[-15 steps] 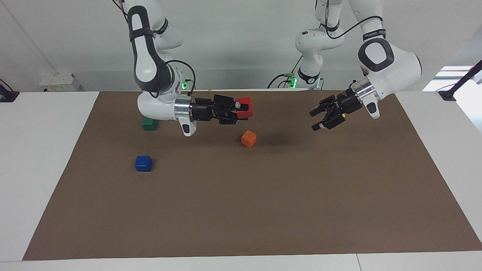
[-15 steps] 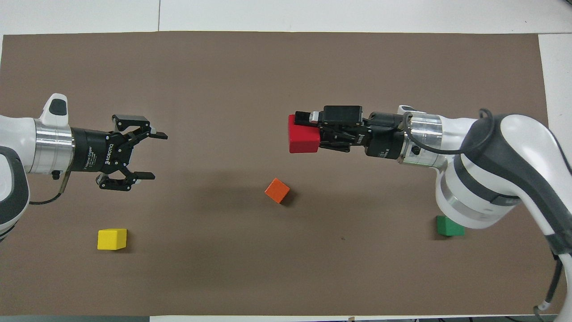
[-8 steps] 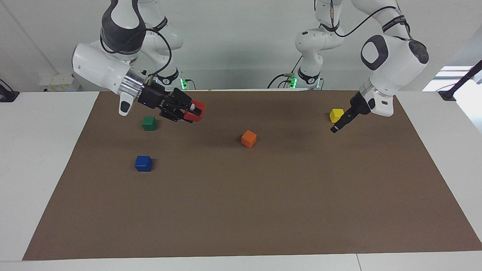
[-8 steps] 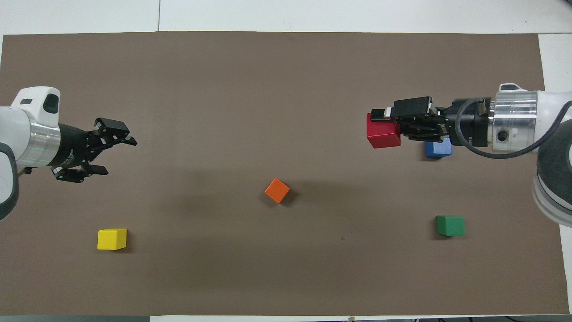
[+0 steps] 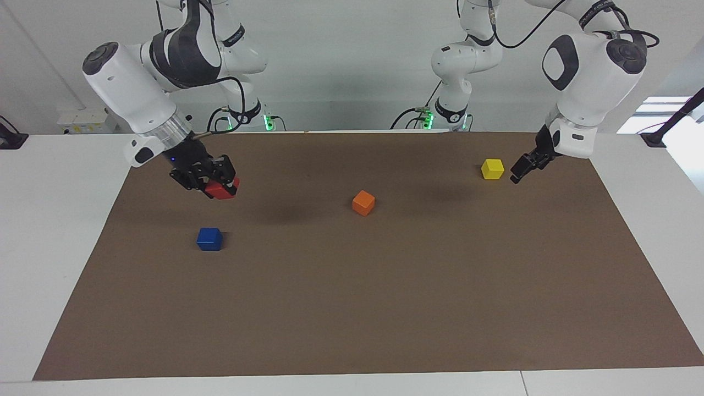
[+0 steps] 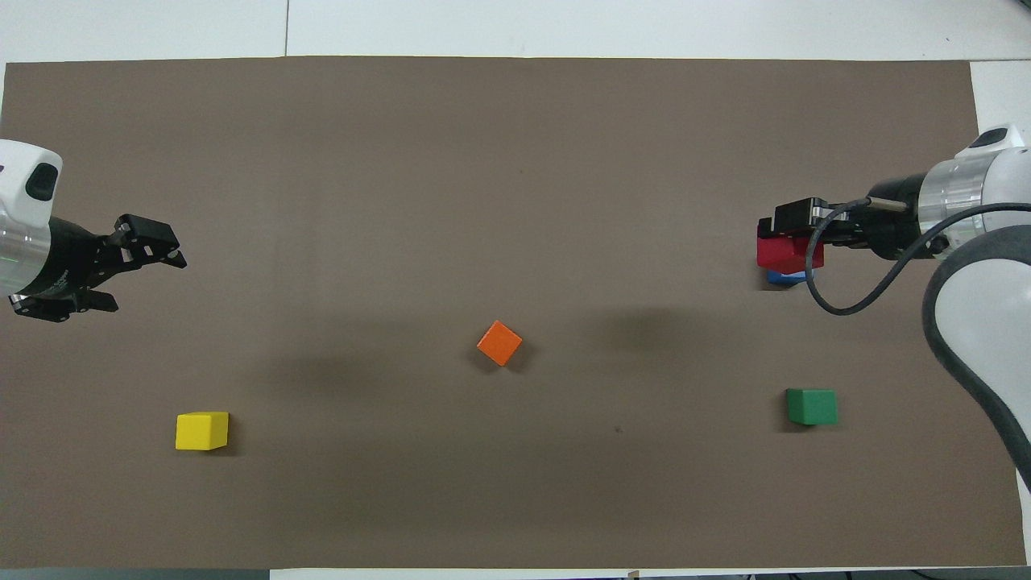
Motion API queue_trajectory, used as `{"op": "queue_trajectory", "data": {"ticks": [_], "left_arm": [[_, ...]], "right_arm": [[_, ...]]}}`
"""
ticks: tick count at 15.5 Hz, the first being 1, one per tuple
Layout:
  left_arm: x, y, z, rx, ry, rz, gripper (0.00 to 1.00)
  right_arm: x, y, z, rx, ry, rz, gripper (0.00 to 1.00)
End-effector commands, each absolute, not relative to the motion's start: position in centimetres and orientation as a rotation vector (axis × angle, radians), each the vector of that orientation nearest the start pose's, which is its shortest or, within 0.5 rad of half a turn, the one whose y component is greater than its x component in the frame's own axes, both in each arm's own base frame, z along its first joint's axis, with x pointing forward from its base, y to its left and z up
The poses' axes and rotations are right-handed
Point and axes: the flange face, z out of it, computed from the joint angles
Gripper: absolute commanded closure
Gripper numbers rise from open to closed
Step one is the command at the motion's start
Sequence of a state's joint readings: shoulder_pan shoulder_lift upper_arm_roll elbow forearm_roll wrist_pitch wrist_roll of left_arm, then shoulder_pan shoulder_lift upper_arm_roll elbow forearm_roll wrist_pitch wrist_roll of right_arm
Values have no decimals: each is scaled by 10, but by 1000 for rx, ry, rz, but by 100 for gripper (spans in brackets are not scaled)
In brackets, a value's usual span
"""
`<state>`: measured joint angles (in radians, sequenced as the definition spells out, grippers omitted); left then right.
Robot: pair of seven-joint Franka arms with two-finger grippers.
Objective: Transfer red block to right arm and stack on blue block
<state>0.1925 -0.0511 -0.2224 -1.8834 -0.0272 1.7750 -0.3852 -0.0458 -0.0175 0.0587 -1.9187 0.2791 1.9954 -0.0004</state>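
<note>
Now up in the air: small bright red cube [image 5: 221,190], pinched between the right jaws at the end of the white jointed right arm [image 5: 132,82]. Located in the upper part of the facing view, toward that arm's end of the brown-covered worktop [image 5: 385,308]. From overhead, seen to cover most of the small deep blue cube [image 6: 785,278]; in the facing view, clearly above it and apart, not touching. Held a little tilted, it seems.

Possible troubles from here:
- Lowering with a tilted face, so landing on an edge and tumbling off.
- Coming down off-centre and pushing the blue cube aside.
- Letting go too high, then bouncing away.
- Slipping out, if gripped near one corner only.

Left jaws spread wide and empty, waiting high over the worktop, well away from the small yellow cube [image 5: 492,168]. No danger expected from there.
</note>
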Motion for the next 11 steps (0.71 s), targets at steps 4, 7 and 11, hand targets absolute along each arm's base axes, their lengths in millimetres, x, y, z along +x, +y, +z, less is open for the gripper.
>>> {"op": "queue_trajectory", "data": {"ticks": [4,7,11], "left_arm": [[549,-26,567,-3073,-363,184,0],[553,-31,585,-3079,-237,227,0],[557,-35,593,-3093,-101,199,0]], "right_arm": [[577,10,460,-3056,58,-36,100],[588,5,439,-3141,-15,-68,100],[595,-11,403,-3203,-113,-163,100]]}}
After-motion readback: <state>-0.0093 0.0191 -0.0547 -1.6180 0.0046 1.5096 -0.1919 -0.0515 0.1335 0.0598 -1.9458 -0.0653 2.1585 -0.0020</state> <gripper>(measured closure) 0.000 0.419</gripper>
